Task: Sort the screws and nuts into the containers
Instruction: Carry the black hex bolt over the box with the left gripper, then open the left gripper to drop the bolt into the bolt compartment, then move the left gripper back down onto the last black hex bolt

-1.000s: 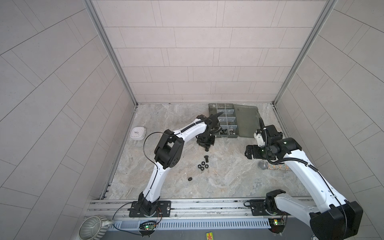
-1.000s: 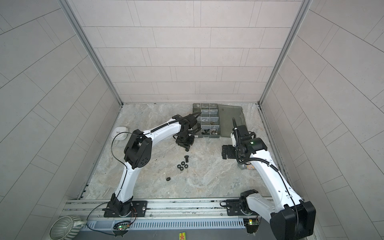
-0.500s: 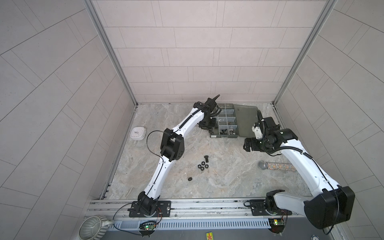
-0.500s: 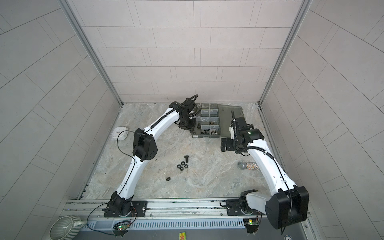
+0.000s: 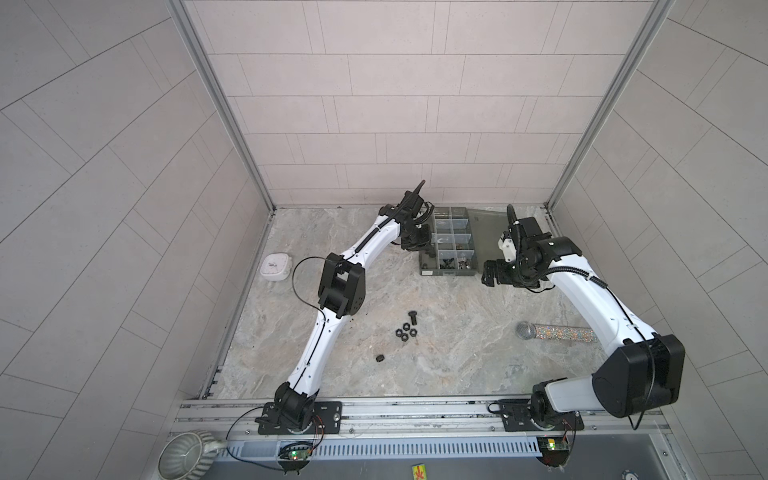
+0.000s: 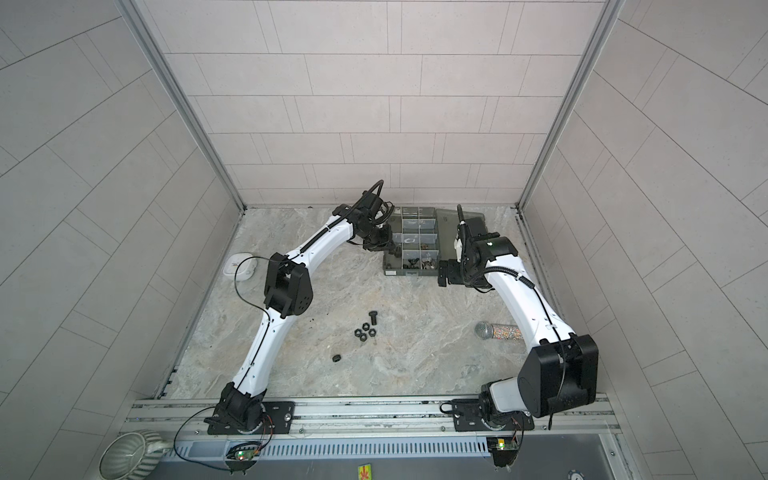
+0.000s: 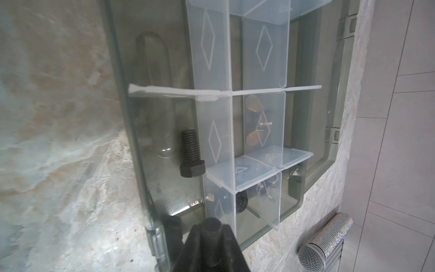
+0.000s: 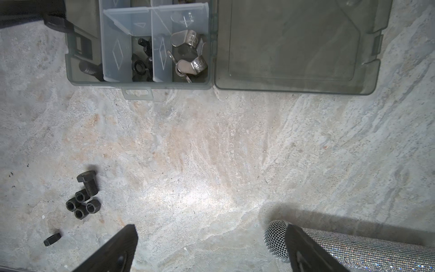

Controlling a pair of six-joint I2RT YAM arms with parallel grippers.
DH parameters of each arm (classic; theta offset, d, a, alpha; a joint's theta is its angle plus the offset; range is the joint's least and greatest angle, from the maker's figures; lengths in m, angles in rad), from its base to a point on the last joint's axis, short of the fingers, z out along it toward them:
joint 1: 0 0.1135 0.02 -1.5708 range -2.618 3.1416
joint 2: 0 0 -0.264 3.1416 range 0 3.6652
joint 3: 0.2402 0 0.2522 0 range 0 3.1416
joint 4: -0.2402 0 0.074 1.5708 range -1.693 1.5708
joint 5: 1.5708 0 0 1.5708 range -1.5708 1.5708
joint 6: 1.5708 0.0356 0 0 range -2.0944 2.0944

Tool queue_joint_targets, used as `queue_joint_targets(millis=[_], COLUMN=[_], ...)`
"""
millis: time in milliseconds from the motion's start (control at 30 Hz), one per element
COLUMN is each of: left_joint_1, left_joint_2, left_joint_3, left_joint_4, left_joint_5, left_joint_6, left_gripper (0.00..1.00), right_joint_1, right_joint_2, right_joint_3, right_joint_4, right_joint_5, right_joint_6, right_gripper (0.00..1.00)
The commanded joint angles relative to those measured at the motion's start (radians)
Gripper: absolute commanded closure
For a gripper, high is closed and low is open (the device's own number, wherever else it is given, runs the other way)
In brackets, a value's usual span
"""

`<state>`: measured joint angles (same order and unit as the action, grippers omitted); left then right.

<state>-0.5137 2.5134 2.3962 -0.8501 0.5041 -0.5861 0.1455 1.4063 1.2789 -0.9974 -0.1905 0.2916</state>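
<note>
My left gripper (image 7: 211, 229) is shut on a black screw (image 7: 212, 226), seen end-on, over the left edge of the smoky-grey organizer box (image 5: 446, 272) (image 6: 411, 272). Another screw (image 7: 190, 153) lies in a left compartment; wing nuts (image 8: 188, 54) fill the near-right compartments. On the table lie one screw (image 5: 413, 318) (image 8: 88, 182), a cluster of hex nuts (image 5: 405, 333) (image 8: 82, 206) and a lone nut (image 5: 379, 358) (image 8: 52, 239). My right gripper (image 5: 490, 278) (image 8: 210, 228) hangs open and empty above the table, by the box's front right corner.
The box's flat lid (image 5: 486, 232) lies open to its right. A glittery microphone (image 5: 552, 332) (image 8: 353, 249) lies at the right, under my right arm. A small white clock (image 5: 275, 267) sits by the left wall. A ribbed mug (image 5: 187, 455) stands outside the front rail.
My left gripper has carried the screw from in front of the box up to its left edge. My right gripper has drifted a little toward the back, still open.
</note>
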Motion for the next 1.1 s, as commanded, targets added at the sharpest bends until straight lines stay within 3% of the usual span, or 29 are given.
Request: queue_joint_targets(millis=[0,67,167,400,567,700,833,1067], left_joint_1=[-0.006,-0.006,-0.006,-0.006,-0.004,0.009,0.014,0.007], left_joint_2=[0.025,0.026,0.016,-0.024,-0.127,-0.253,-0.394,-0.567], left_joint_3=[-0.010,-0.010,-0.018,-0.032,-0.098,-0.230,-0.453,-0.816], left_joint_4=[0.065,0.068,0.067,0.039,-0.011,-0.080,-0.100,-0.032], left_joint_5=[0.053,0.056,0.049,0.026,0.006,-0.032,-0.064,-0.070], left_joint_6=[-0.037,-0.038,-0.025,0.007,0.074,0.151,0.215,0.195], left_gripper=[0.83,0.81,0.65,0.63,0.63,0.63,0.63,0.62], right_joint_1=[-0.005,-0.005,-0.004,-0.006,-0.005,0.004,0.034,0.115], right_joint_2=[0.023,0.035,0.050,0.050,0.043,0.046,0.047,0.016], right_joint_3=[0.032,0.042,0.058,0.061,0.059,0.059,0.057,0.021], right_joint_4=[-0.022,-0.027,-0.046,-0.069,-0.065,-0.053,-0.048,-0.032], right_joint_5=[0.010,0.001,-0.006,-0.013,-0.031,-0.058,-0.063,-0.055], right_joint_6=[-0.001,0.003,0.006,0.005,0.010,0.018,0.024,0.047], right_gripper=[0.01,0.01,0.01,0.01,0.01,0.01,0.01,0.01])
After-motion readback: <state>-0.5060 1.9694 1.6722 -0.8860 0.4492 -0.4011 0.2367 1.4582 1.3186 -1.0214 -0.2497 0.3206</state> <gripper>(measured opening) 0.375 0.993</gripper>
